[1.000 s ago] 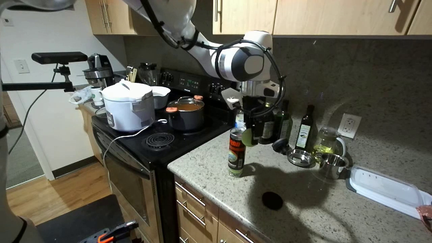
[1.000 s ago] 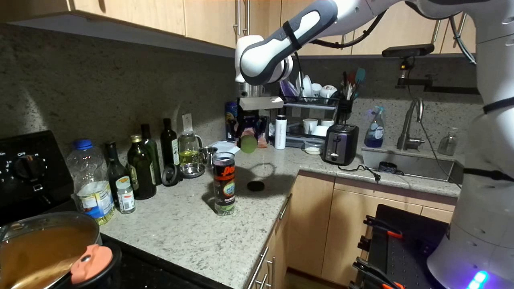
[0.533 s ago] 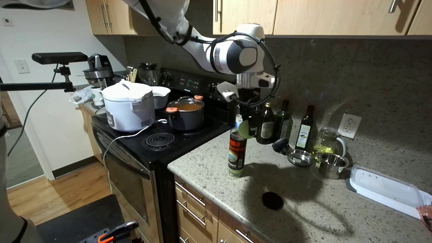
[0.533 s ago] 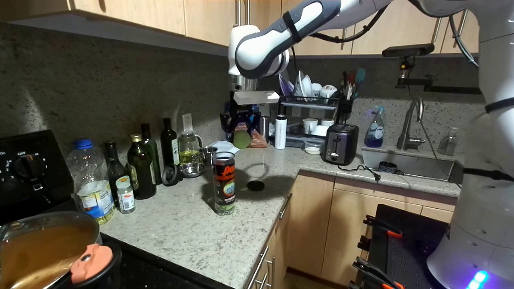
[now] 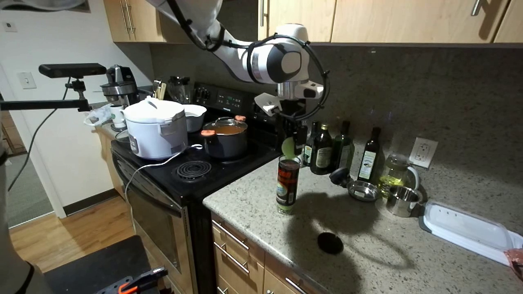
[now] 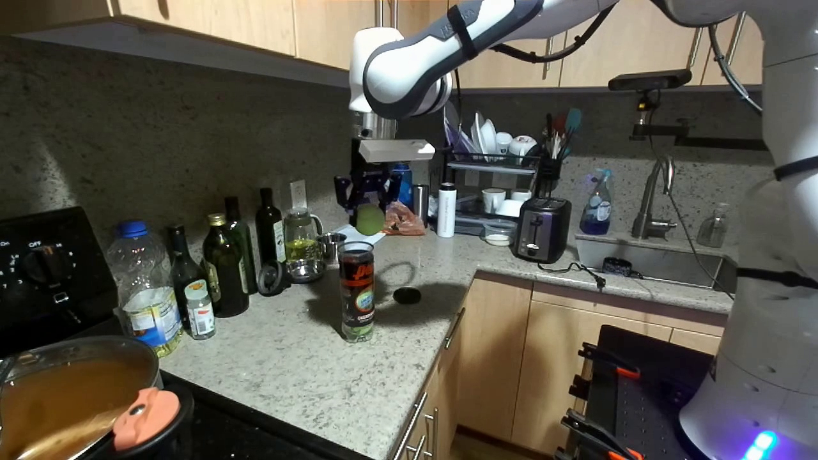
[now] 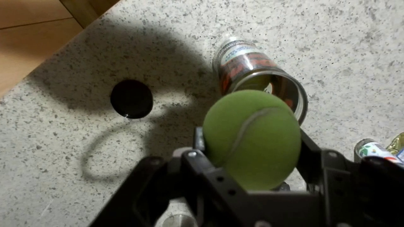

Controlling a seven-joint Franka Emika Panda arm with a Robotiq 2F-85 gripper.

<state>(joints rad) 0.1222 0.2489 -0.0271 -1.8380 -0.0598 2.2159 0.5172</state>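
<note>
The bent arm [image 6: 415, 64] points its gripper [image 7: 251, 142] down, partly spread, pinching a tennis ball [image 5: 288, 148]; a can [image 5: 287, 183] stands lower, close by.

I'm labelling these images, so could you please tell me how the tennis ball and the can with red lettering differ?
The tennis ball is a green sphere with a pale seam; the can is a taller, open-topped cylinder, mostly dark with red lettering. The tennis ball is held in the gripper, off the counter; the can stands upright on the counter. Both show some green, the can near its base.
</note>
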